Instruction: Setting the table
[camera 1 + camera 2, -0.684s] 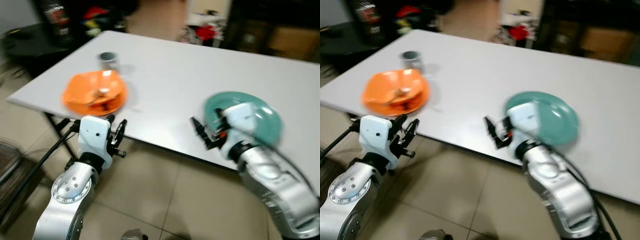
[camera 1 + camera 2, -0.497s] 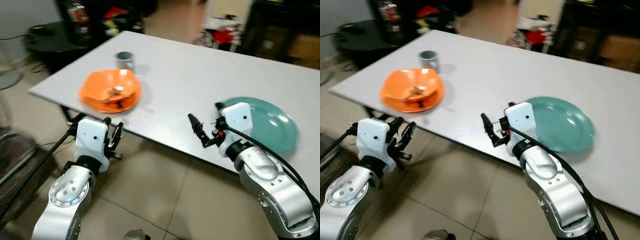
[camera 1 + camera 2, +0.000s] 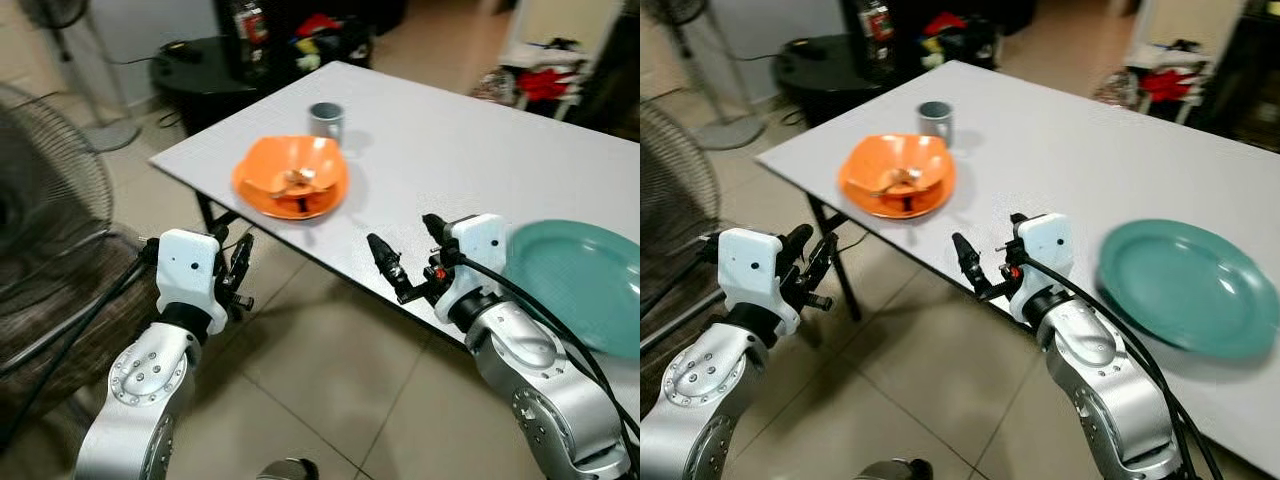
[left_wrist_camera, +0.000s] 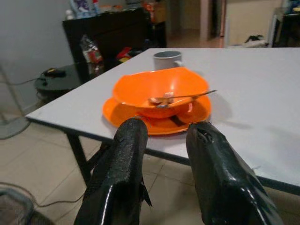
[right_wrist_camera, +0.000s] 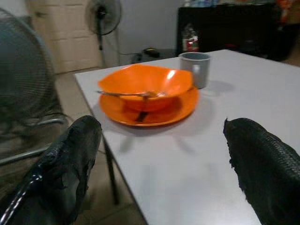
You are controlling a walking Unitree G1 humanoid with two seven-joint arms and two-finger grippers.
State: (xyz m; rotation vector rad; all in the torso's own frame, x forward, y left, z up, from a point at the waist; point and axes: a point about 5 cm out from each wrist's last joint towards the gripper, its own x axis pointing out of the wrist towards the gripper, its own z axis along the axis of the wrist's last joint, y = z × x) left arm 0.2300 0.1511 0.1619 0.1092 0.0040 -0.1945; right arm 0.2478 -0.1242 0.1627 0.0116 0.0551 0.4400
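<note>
Down at the near edge of the white table (image 3: pixel 470 150), the right gripper (image 3: pixel 405 258) hangs with its two black fingers spread wide and nothing between them, one finger over the table edge and the other out over the tiled floor (image 3: pixel 320 370). Left of it and at about the same height, the left gripper (image 3: pixel 238 268) is held in front of the table's near edge, its fingers a little apart and empty. Beyond both grippers, on the table's left part, an orange bowl (image 3: pixel 295 172) sits in an orange plate (image 3: pixel 290 195), with a spoon (image 4: pixel 180 97) lying across the bowl. Just behind them stands a grey mug (image 3: pixel 325 121). Well to the right, near the table's near edge, lies a teal plate (image 3: pixel 1188 285). A fan (image 3: pixel 45 230) fills the near left, and dark furniture (image 3: pixel 200 70) stands at the far left.
</note>
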